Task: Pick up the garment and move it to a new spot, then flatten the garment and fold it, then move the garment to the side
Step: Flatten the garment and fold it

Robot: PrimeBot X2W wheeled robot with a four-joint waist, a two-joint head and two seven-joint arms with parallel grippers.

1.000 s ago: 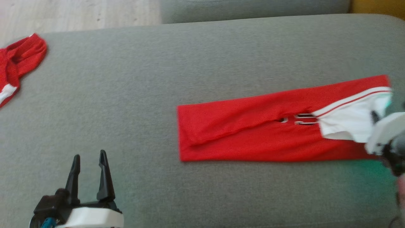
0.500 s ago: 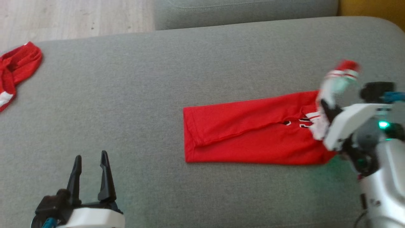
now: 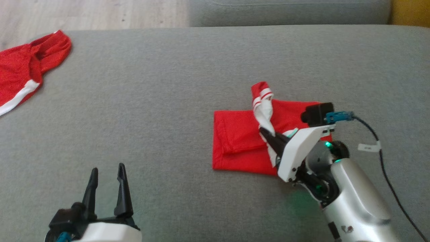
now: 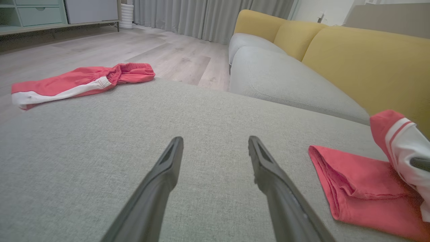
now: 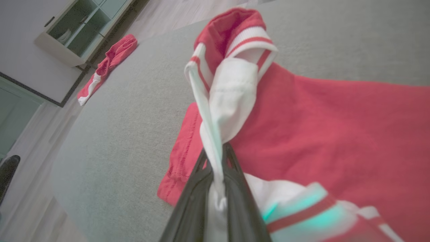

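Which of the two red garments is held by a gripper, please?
The folded garment at centre, pinched by the right gripper; the crumpled garment lies untouched far left.

No readable text, number or label shows on the garment (image 3: 235, 144) or elsewhere.

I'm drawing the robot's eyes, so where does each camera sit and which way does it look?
Head view: on the head, looking down at the grey cushion; shows the open left tool and the right tool pinching the red garment.
Left wrist view: on the left wrist, looking along its fingers across the cushion toward a yellow backrest.
Right wrist view: on the right wrist, looking along shut fingers at the garment.
All share the red shorts.
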